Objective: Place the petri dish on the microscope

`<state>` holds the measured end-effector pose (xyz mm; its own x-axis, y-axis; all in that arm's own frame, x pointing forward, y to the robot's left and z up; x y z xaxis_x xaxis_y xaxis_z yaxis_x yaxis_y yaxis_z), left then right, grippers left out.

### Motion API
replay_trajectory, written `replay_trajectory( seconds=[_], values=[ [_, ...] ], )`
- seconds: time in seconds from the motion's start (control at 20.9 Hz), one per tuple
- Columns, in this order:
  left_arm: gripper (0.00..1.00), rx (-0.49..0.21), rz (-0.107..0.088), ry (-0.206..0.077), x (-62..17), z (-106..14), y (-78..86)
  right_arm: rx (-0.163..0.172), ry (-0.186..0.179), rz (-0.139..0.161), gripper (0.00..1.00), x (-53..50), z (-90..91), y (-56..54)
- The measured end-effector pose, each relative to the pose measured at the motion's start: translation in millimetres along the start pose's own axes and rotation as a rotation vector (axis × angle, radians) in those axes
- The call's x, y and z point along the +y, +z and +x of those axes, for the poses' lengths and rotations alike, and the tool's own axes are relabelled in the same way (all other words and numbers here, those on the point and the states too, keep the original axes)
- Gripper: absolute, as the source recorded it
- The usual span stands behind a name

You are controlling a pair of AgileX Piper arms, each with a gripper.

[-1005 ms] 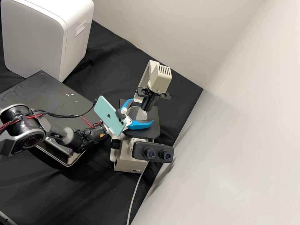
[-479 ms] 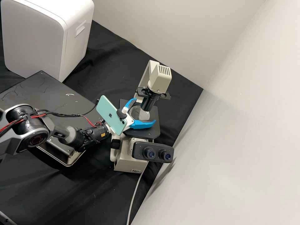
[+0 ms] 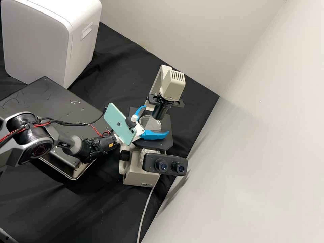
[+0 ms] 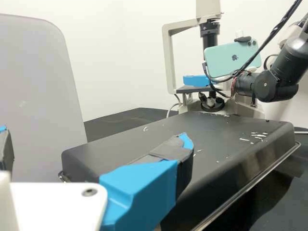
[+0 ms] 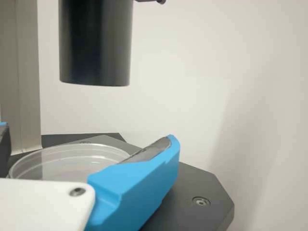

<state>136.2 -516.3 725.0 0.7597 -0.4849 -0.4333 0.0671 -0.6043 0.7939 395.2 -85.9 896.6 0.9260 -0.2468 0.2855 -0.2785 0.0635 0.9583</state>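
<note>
**High view.** We see the microscope (image 3: 141, 168) standing at the right edge of the bench (image 3: 128, 74), with its eyepieces (image 3: 167, 165) toward the near side. The right arm comes in from the left with a mint-green phone (image 3: 118, 123) clipped at its wrist. Its right gripper (image 3: 157, 118) lies over the black stage (image 3: 162, 143). The clear petri dish (image 3: 148, 123) sits at the stage's middle, partly beneath the dark condenser barrel (image 3: 158, 109). We read the gripper as letting go of the dish: one blue finger runs along its near rim and the other curves round its far side. A white appliance (image 3: 47, 37) occupies the bench's far left corner. A black box (image 3: 44, 98) on a metal tray (image 3: 69, 172) sits by the left edge, near the microscope's base.

**Left wrist view.** The left gripper (image 4: 94, 144) has its fingers (image 4: 144, 187) spread wide apart and holds nothing. It hangs over one corner of the black box (image 4: 216, 139). Beyond the box's far edge we see the microscope (image 4: 168, 57) and the phone (image 4: 233, 57). The white appliance (image 4: 33, 96) rises beside the box.

**Right wrist view.** The petri dish (image 5: 62, 159) lies between the fingers (image 5: 134, 183) of the right gripper (image 5: 86, 144), and each finger is opening away from its rim. The dish is low down at the stage (image 5: 202, 192) and partly under the condenser barrel (image 5: 94, 43). We cannot tell whether its base touches the stage.
</note>
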Motion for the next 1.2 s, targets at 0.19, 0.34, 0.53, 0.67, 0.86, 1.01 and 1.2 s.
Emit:
replay_trajectory(
  seconds=[0.19, 0.34, 0.53, 0.67, 0.86, 1.01, 1.2],
  values=[
    [1.00, 0.000, 0.000, 0.000, 0.0, 0.0, 0.0, 0.000, 0.000, 0.000, 1.00, 0.0, 0.0, 0.0],
    [1.00, 0.007, -0.001, 0.001, 0.2, 0.0, -1.2, 0.000, 0.000, 0.000, 1.00, 0.0, 0.0, 0.0],
    [1.00, 0.007, -0.001, 0.001, 0.2, 0.0, -1.2, 0.001, 0.001, 0.000, 1.00, 0.6, -0.1, -0.6],
    [1.00, 0.007, -0.001, 0.001, 0.2, 0.0, -1.2, -0.001, 0.001, 0.005, 1.00, 0.3, -1.1, -1.8],
    [1.00, 0.007, -0.001, 0.001, 0.2, 0.0, -1.2, -0.018, -0.015, 0.007, 1.00, 1.9, -8.8, -3.0],
    [1.00, 0.007, -0.001, 0.001, 0.2, 0.0, -1.2, -0.027, -0.025, 0.006, 1.00, 5.2, -23.4, -4.7],
    [1.00, 0.008, -0.001, 0.001, 0.2, 0.0, -1.4, -0.032, -0.046, -0.003, 1.00, 10.6, -47.9, -8.2]
  ],
)
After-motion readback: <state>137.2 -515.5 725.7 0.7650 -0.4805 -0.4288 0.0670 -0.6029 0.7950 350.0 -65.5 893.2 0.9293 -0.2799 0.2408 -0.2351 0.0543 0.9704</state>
